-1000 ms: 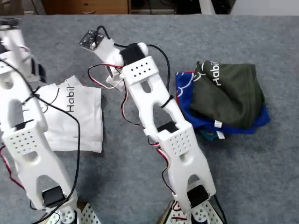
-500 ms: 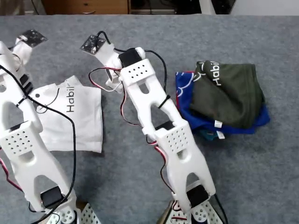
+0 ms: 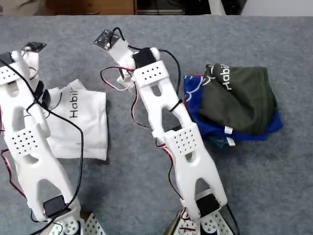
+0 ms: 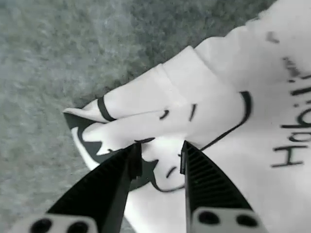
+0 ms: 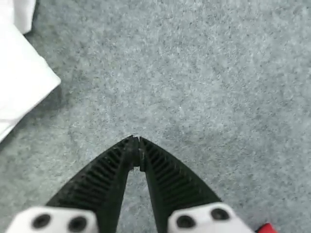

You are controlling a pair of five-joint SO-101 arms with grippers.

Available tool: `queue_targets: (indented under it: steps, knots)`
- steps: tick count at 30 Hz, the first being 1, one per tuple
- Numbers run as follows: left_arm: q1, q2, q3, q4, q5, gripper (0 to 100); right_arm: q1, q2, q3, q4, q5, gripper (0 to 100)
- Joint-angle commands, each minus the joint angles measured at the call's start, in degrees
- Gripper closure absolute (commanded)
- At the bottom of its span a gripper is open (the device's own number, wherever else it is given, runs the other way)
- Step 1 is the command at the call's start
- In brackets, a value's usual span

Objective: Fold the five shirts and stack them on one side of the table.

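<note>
A white shirt (image 3: pixel 80 122) with black print lies partly folded on the left of the grey table. My left gripper (image 4: pixel 159 154) is open just over its crumpled collar edge (image 4: pixel 160 102), one finger (image 4: pixel 127 162) on each side of a printed fold; in the high view it sits at the shirt's far left corner (image 3: pixel 44 98). My right gripper (image 5: pixel 137 145) is shut and holds nothing, above bare carpet beside the shirt's far right corner (image 5: pixel 22 80), and shows near the table's middle (image 3: pixel 121 81). A stack of folded shirts, dark green (image 3: pixel 239 98) on blue (image 3: pixel 193 95), lies at the right.
The grey carpeted table (image 3: pixel 274 186) has free room at the front right and along the far edge. Teal and white tags (image 3: pixel 227 137) stick out of the stack's front. Red and black cables (image 3: pixel 110 78) hang off the right arm near the white shirt.
The left arm has swung in from the far left edge and come down over the white shirt's collar corner. The right arm shifted slightly to the right. The shirts have not moved.
</note>
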Motion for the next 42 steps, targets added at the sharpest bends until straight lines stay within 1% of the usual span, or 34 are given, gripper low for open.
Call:
queue_targets:
  steps: [1,5,8,14,18,23,25,28,31,39,42]
  knots:
    - [-2.2,1.5,-0.5,-5.3,0.9,85,0.9,-0.3,-2.7,-0.1,-0.5,99.4]
    - [-2.9,2.2,-0.5,-7.9,1.3,85,0.9,-0.2,-2.7,-0.1,-0.5,99.4]
    - [-3.0,2.4,-0.5,-9.4,3.7,85,0.9,0.2,-2.7,-0.1,-0.5,99.4]
    - [-3.5,2.4,-0.5,-14.0,12.8,86,0.9,0.7,-2.7,-0.1,-0.5,99.4]
    - [-4.4,2.6,-0.5,-16.6,18.0,97,0.9,0.7,-2.7,-0.1,-0.5,99.4]
    - [-5.2,2.6,-0.5,-17.1,23.4,97,0.7,0.7,-2.7,-0.1,-0.5,99.4]
    - [-5.4,2.6,-0.2,-16.8,25.2,97,-0.5,0.7,-2.7,-0.6,-0.5,99.4]
    - [-5.9,2.6,-0.1,-16.8,30.5,97,-3.0,0.7,-2.6,-1.8,-0.5,99.4]
    - [-7.2,2.6,-0.5,-17.0,37.8,97,-5.1,0.7,-2.3,-3.0,-0.5,99.4]
    - [-12.4,2.4,-0.5,-17.2,53.3,97,-9.4,0.7,-2.3,-7.5,-0.5,99.4]
    - [-13.3,2.2,-0.5,-17.2,56.8,97,-10.8,0.7,-2.3,-8.4,-0.5,99.4]
